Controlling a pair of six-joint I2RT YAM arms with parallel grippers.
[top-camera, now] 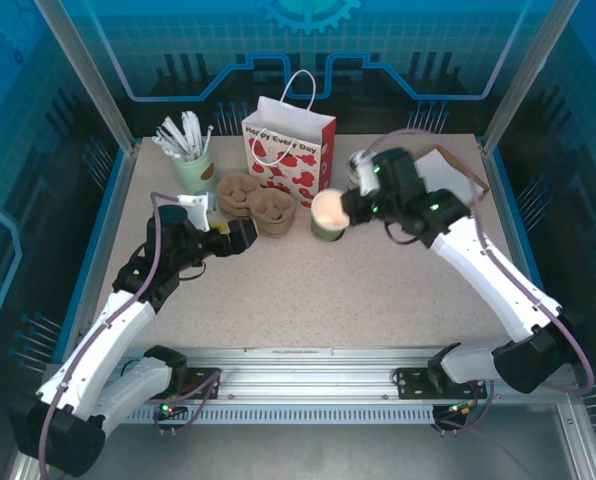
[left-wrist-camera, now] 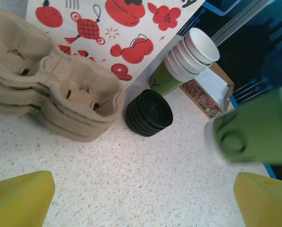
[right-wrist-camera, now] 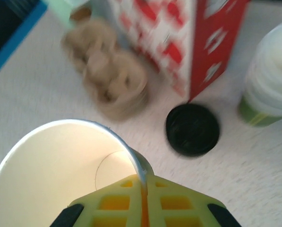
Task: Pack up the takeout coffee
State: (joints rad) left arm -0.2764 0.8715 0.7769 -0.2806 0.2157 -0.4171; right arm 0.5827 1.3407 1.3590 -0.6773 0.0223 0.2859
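Blur softened carriers (right-wrist-camera: 108, 80) at upper left; right gripper (right-wrist-camera: 143, 187) clamped one lidless cup (right-wrist-camera: 56, 175) by its rim; left gripper (left-wrist-camera: 141, 198) gaped, cropped.

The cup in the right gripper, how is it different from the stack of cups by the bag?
The held cup is single; the stack of cups is several nested. The held cup is pinched at its rim by the right gripper, base off the table; the stack stands on the table. Both are green and white outside, white inside, lidless.
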